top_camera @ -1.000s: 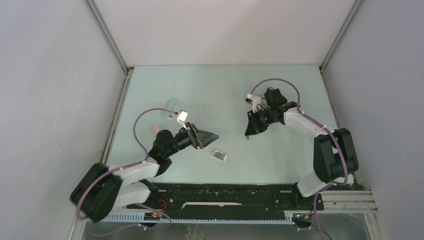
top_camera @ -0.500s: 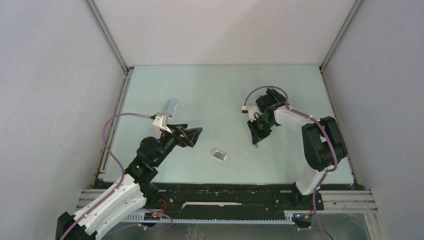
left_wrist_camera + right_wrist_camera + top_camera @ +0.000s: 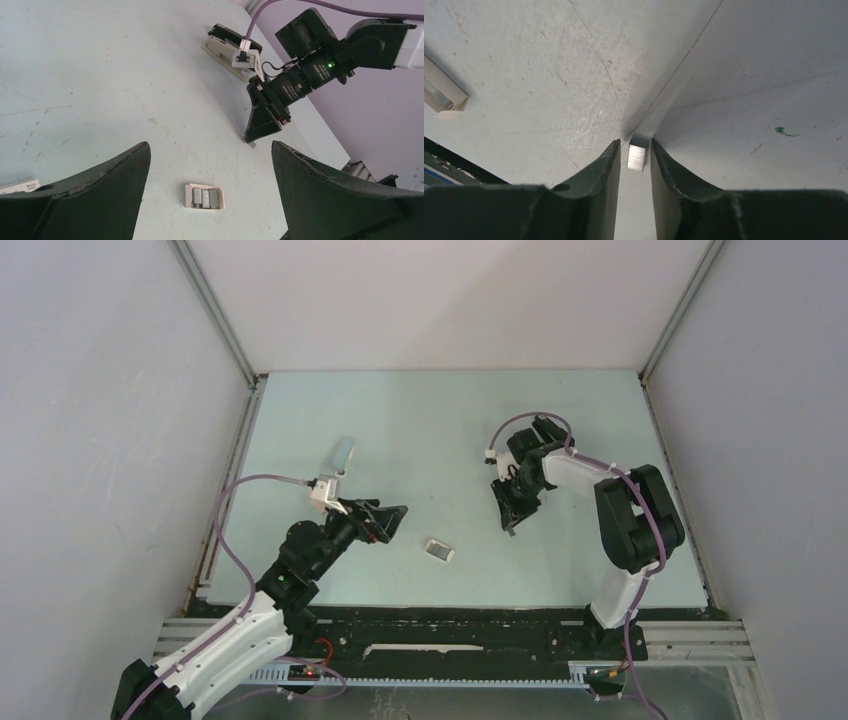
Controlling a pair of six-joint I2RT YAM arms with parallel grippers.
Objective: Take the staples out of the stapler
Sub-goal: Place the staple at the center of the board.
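Observation:
A short silver-grey strip of staples [image 3: 636, 157] lies on the table between the tips of my right gripper [image 3: 635, 145]. The jaws stand narrowly apart, with a thin gap on each side of the strip. That gripper [image 3: 511, 520] points down at the table right of centre. The left wrist view shows it [image 3: 262, 131] with a small pale piece at its tip. The stapler [image 3: 227, 41], black on a white base, lies behind the right arm and is partly hidden in the top view. My left gripper [image 3: 388, 519] is wide open and empty, hovering above the table [image 3: 210, 147].
A small white box [image 3: 438, 551] holding grey staple blocks lies between the two grippers; it also shows in the left wrist view [image 3: 204, 196]. A pale blue-grey oblong object [image 3: 343, 452] lies at the back left. A white box-like edge [image 3: 441, 95] shows at the left of the right wrist view.
My left arm has shifted slightly left and its gripper now sits just left of centre. My right gripper has moved down and nearer to the table, then held there.

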